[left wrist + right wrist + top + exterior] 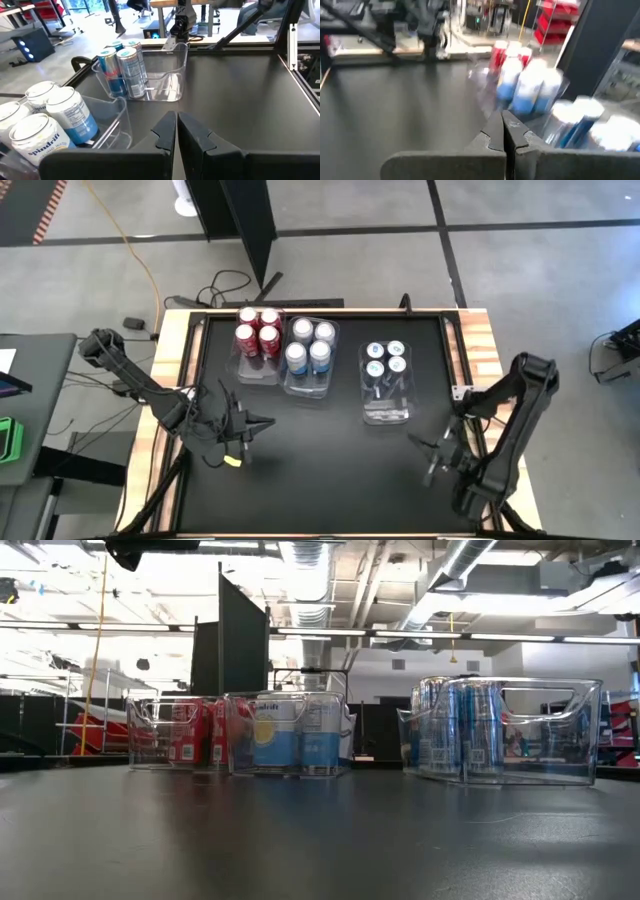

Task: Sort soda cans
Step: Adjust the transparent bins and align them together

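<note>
Cans with round silver tops stand upright in three clear plastic bins at the far side of the black table (320, 450). Four red cans (257, 330) fill the far end of the left bin (258, 370), packed together two by two. Four silver-white cans with light blue bands (310, 344) stand the same way in the middle bin (309, 385), which touches the left bin. Four slimmer dark blue cans (385, 359) are in the right bin (385, 410), set apart from the other two; its near half holds nothing. The bins are rectangular, with thin see-through walls and cut-out handles, so in the low view the labels show through them. The table top is matte and dark, framed by light wood.

The left gripper (262, 423) is raised over the near left of the table, its two dark fingers pressed closed on nothing. The right gripper (418, 444) sits at the near right, fingers also closed and holding nothing.
</note>
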Motion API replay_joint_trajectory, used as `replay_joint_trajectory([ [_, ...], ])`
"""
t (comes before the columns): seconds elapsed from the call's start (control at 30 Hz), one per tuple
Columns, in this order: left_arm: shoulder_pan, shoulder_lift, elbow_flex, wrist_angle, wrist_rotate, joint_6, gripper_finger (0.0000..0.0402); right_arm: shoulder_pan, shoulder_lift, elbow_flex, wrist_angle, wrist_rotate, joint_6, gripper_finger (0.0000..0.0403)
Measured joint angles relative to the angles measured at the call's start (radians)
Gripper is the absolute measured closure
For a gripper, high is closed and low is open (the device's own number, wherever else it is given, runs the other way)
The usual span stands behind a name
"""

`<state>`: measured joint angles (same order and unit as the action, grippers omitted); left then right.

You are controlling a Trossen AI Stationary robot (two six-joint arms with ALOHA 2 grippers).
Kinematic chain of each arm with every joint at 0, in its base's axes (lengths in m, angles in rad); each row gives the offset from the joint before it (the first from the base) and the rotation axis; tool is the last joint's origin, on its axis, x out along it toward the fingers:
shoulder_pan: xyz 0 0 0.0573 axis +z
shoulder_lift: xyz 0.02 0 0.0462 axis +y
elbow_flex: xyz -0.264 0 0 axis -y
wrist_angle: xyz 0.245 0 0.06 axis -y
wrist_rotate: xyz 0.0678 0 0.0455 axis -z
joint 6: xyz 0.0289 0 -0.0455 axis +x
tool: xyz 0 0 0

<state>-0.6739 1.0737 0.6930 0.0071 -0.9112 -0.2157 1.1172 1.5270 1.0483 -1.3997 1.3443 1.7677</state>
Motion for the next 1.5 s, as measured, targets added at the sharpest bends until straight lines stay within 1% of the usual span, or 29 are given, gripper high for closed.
replay_joint_trajectory([
  [0.07,0.001,0.000,0.000,0.000,-0.001,-0.007,0.0386,-0.018,-0.076,0.001,0.001,0.048,-0.101,0.0402],
  [0.23,0.001,0.001,0.000,-0.002,-0.012,-0.017,0.0386,-0.056,-0.275,0.014,0.034,0.052,-0.402,0.0403],
  [0.3,0.001,0.007,-0.005,0.008,-0.026,-0.016,0.0386,-0.074,-0.351,0.014,0.056,0.027,-0.513,0.0403],
  [0.43,0.011,0.008,-0.023,0.003,-0.069,-0.030,0.0386,-0.111,-0.476,0.003,0.051,-0.082,-0.631,0.0403],
  [0.5,0.024,0.008,-0.029,-0.004,-0.071,-0.033,0.0386,-0.128,-0.543,-0.014,0.044,-0.122,-0.665,0.0403],
  [0.57,0.033,0.008,-0.029,0.000,-0.073,-0.033,0.0386,-0.148,-0.624,-0.042,0.033,-0.140,-0.663,0.0403],
  [0.7,0.053,0.008,-0.029,0.002,-0.067,-0.032,0.0386,-0.207,-0.797,-0.135,0.017,-0.166,-0.528,0.0403],
  [0.77,0.054,0.008,-0.029,0.003,-0.062,-0.034,0.0386,-0.228,-0.858,-0.205,0.052,-0.193,-0.495,0.0403],
  [0.83,0.053,0.008,-0.029,0.002,-0.055,-0.034,0.0386,-0.245,-0.898,-0.284,0.114,-0.241,-0.481,0.0403],
  [0.97,0.053,0.008,-0.029,0.003,-0.040,-0.031,0.0386,-0.267,-0.911,-0.438,0.263,-0.285,-0.478,0.0403],
  [1.1,0.053,0.008,-0.029,-0.004,-0.039,-0.031,0.0386,-0.254,-0.869,-0.535,0.371,-0.324,-0.436,0.0403],
  [1.2,0.053,0.008,-0.029,-0.022,-0.033,-0.034,0.0386,-0.202,-0.822,-0.570,0.489,-0.324,-0.498,0.0403],
  [1.3,0.053,0.008,-0.029,-0.036,-0.027,-0.036,0.0386,-0.133,-0.775,-0.584,0.665,-0.332,-0.629,0.0403],
  [1.37,0.054,0.008,-0.029,-0.049,-0.027,-0.041,0.0386,-0.088,-0.741,-0.585,0.748,-0.362,-0.677,0.0403],
  [1.43,0.056,0.008,-0.029,-0.052,-0.026,-0.041,0.0386,-0.062,-0.696,-0.585,0.763,-0.377,-0.663,0.0403],
  [1.5,0.056,0.008,-0.029,-0.054,-0.026,-0.040,0.0386,-0.055,-0.645,-0.585,0.738,-0.399,-0.589,0.0403],
])
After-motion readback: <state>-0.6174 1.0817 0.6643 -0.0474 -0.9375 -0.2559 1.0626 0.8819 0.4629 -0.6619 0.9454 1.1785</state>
